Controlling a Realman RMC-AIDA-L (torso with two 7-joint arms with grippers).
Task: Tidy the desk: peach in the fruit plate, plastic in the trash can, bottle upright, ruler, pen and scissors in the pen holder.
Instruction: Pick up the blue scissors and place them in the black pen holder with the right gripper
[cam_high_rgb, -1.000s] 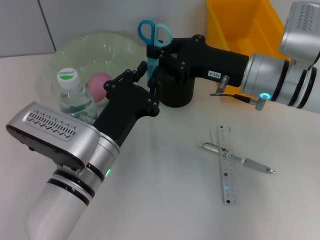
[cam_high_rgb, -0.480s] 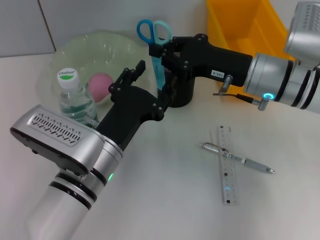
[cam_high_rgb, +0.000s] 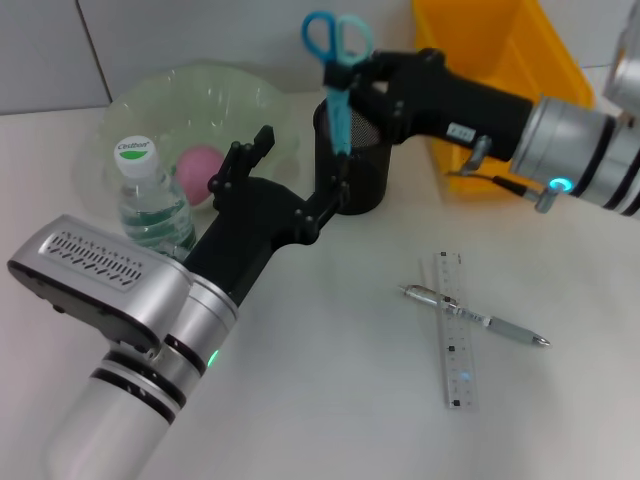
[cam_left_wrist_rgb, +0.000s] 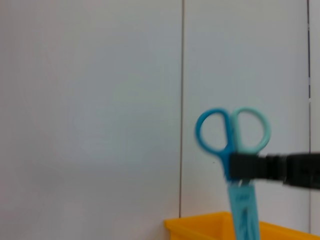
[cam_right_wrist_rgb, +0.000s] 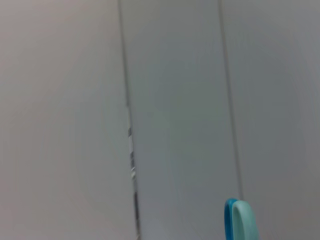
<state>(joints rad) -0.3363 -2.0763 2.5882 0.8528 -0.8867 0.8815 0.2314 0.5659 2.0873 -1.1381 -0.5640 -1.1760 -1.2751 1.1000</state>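
The blue scissors (cam_high_rgb: 338, 70) hang blades down, their tips at the mouth of the black mesh pen holder (cam_high_rgb: 360, 175). My right gripper (cam_high_rgb: 347, 88) is shut on them just below the handles. The left wrist view shows the scissors (cam_left_wrist_rgb: 234, 137) pinched by dark fingers (cam_left_wrist_rgb: 272, 167); the right wrist view shows only a scissors handle (cam_right_wrist_rgb: 241, 220). My left gripper (cam_high_rgb: 298, 168) stands open beside the holder, apart from the scissors. The pink peach (cam_high_rgb: 199, 167) lies in the pale green fruit plate (cam_high_rgb: 160, 95). The bottle (cam_high_rgb: 148, 195) stands upright. The ruler (cam_high_rgb: 455, 335) and pen (cam_high_rgb: 478, 320) lie crossed on the desk.
A yellow bin (cam_high_rgb: 500, 50) stands at the back right behind my right arm. My left arm stretches from the near left corner past the bottle toward the holder. Bare desk lies between the left arm and the ruler.
My right gripper carried the scissors up and to the right, over the pen holder. My left gripper's fingers have come away from the scissors and stand wide apart.
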